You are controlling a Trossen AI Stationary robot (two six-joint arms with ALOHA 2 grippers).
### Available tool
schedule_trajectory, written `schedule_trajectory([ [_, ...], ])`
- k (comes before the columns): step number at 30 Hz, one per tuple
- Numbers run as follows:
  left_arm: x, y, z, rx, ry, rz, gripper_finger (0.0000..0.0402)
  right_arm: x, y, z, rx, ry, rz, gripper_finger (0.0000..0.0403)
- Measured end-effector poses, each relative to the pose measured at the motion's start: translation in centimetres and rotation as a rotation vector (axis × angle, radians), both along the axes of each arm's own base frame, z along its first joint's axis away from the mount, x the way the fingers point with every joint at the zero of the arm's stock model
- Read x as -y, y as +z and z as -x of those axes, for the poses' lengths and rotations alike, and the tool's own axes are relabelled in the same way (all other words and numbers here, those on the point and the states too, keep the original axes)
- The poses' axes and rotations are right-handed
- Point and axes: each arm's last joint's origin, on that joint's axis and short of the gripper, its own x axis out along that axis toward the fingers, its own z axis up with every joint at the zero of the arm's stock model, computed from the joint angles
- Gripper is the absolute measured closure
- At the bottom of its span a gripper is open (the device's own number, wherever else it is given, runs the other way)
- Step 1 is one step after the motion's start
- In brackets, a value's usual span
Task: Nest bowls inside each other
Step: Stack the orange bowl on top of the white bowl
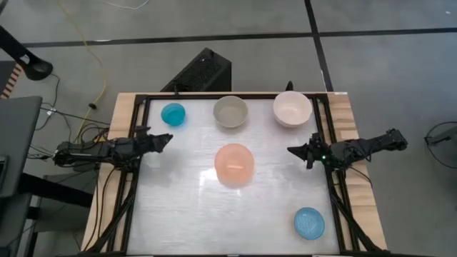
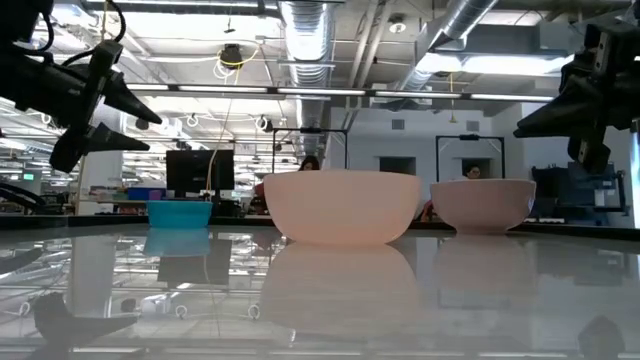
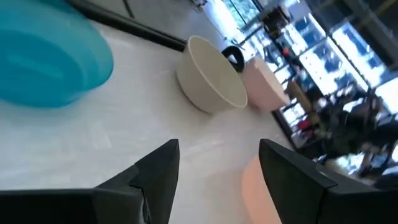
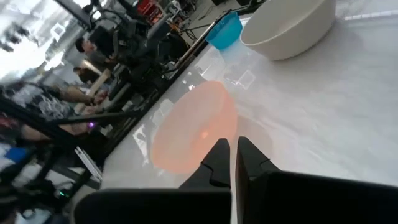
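Five bowls rest upright on their bases on the white table. The teal bowl [image 1: 173, 113], grey-beige bowl [image 1: 230, 111] and cream-white bowl [image 1: 292, 108] stand in a row along the far edge. The salmon-pink bowl [image 1: 234, 164] sits in the middle and the light blue bowl [image 1: 309, 223] at the near right. My left gripper [image 1: 168, 138] hovers open at the table's left side, pointing at the salmon-pink bowl [image 3: 258, 186]. My right gripper [image 1: 291, 150] hovers shut at the right side, pointing at the same bowl [image 4: 193, 127].
A black frame [image 1: 136, 178] runs along the table's left, right and far edges, beside the arms. Bare white tabletop [image 1: 193, 214] lies in the near left half. A black box [image 1: 203, 71] stands on the floor behind the far edge. People show in the room beyond.
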Motion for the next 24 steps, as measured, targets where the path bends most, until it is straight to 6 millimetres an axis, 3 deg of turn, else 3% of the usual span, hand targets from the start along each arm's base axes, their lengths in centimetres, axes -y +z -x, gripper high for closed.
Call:
schedule_trajectory([
  [7,-0.23,0.05,0.17,0.152,0.138,0.168,0.0192,0.13,0.05,0.03,0.034,-0.067,-0.089,0.0403],
  [13,-0.56,-0.34,0.59,0.191,0.305,0.195,0.0192,0.2,0.04,0.02,0.044,-0.083,-0.125,0.0403],
  [24,-0.57,0.05,0.51,0.215,0.304,0.178,0.0192,0.55,0.64,-0.13,0.112,-0.138,-0.116,0.0403],
])
